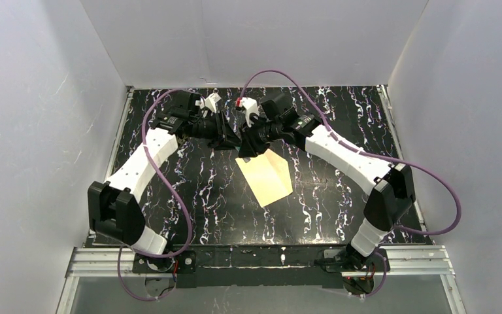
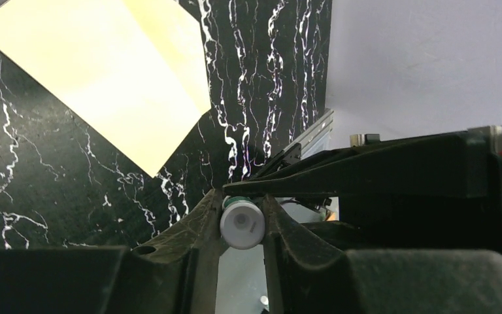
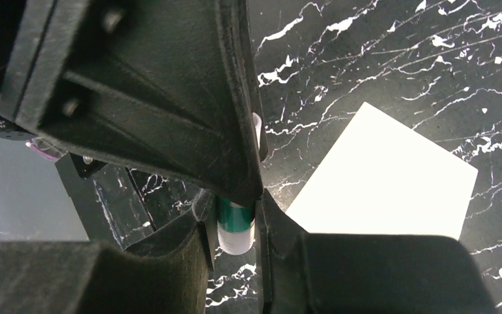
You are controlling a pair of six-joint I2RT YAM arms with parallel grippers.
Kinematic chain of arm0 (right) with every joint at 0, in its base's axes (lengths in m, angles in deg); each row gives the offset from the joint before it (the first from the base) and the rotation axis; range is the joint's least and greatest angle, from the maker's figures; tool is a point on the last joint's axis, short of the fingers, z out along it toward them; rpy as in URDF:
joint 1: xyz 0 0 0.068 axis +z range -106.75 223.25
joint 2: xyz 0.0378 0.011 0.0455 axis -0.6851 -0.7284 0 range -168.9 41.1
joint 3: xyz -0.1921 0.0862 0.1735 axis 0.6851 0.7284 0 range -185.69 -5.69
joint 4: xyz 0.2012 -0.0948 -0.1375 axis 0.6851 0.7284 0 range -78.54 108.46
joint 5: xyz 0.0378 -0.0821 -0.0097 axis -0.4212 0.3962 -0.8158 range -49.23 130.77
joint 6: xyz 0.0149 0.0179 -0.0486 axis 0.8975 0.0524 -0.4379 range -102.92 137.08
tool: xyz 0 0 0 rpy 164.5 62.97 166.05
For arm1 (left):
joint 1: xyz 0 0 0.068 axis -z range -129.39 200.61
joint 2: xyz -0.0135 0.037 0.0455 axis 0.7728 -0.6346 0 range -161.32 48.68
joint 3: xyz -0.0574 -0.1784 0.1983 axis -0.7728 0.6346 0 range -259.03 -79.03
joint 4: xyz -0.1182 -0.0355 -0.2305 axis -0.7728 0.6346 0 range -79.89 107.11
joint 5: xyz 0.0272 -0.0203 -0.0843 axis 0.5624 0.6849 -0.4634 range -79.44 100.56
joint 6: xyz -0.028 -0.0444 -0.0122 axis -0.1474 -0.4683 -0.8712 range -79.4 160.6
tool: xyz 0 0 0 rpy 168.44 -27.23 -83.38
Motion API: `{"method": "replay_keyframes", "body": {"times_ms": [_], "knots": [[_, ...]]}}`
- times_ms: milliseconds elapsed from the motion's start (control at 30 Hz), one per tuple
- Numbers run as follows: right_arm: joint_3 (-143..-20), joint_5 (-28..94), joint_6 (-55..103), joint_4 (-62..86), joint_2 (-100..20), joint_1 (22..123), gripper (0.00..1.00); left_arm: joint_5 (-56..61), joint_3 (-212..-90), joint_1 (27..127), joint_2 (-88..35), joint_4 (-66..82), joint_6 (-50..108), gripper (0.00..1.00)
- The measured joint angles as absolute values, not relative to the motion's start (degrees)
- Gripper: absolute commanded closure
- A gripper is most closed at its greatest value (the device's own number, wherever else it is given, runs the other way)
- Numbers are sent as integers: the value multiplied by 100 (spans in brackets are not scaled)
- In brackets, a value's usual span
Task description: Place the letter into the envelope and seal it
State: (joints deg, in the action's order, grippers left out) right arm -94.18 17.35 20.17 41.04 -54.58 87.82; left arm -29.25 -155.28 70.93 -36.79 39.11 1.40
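A cream paper envelope (image 1: 265, 176) lies flat at mid-table, with a crease line and a slightly darker strip along its right side. It also shows in the left wrist view (image 2: 104, 72) and the right wrist view (image 3: 385, 176). No separate letter sheet is in view. My left gripper (image 1: 231, 139) and right gripper (image 1: 248, 140) meet tip to tip just above the envelope's far end. Both are shut on one small glue stick. The left gripper (image 2: 242, 212) grips its white round end (image 2: 242, 226). The right gripper (image 3: 236, 216) grips its green and white barrel (image 3: 235, 229).
The black marbled table top (image 1: 327, 196) is walled in white on three sides. A metal rail (image 1: 261, 258) runs along the near edge by the arm bases. Purple cables (image 1: 170, 190) loop over both arms.
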Motion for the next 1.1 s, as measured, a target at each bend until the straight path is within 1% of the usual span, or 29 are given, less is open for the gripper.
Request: {"method": "replay_keyframes", "body": {"times_ms": [67,100,133,167,200,300,333,367,433,533,633,767,800,900,1033,1100], "knots": [[-9514,1796,1962,4264,-5506,8787,94,-2925,-15596,7082,-3788,4057,199,100],[-9556,1814,1949,4354,-5524,8789,91,-2964,-15611,7079,-3817,4083,197,100],[-9602,1820,1940,4419,-5543,8789,85,-2984,-15624,7084,-3825,4094,212,100],[-9647,1823,1936,4465,-5563,8791,76,-2982,-15633,7086,-3825,4112,203,100],[-9678,1844,1938,4485,-5565,8793,58,-2982,-15653,7084,-3825,4127,201,100],[-9711,1997,1984,4426,-5559,8798,28,-2940,-15782,7079,-3825,4177,173,100],[-9689,2081,2026,4323,-5546,8793,19,-2943,-15828,7060,-3821,4182,140,100],[-9602,2166,2093,4144,-5506,8771,14,-2947,-15867,7044,-3817,4175,94,100],[-9149,2262,2334,3648,-5224,8677,6,-2938,-15902,6972,-3795,4048,-64,100],[-8343,2290,2990,2948,-4555,8376,4,-2919,-15891,6738,-3753,3640,-479,100],[-7746,2319,3977,2026,-3911,8037,4,-2840,-15856,6564,-3688,2973,-1073,100],[-7215,2522,5805,317,-3449,7875,8,-2672,-15810,6535,-3548,2081,-1956,100],[-7077,2577,6294,-123,-3423,7891,11,-2632,-15797,6535,-3515,1904,-2127,100],[-6736,2640,7590,-1270,-3600,7893,13,-2479,-15762,6544,-3390,1369,-2667,100],[-6714,2767,8596,-1930,-4079,7888,12,-2326,-15762,6544,-3272,993,-3038,100],[-6730,2850,8867,-2046,-4177,7886,14,-2278,-15762,6546,-3231,921,-3145,100]]}}
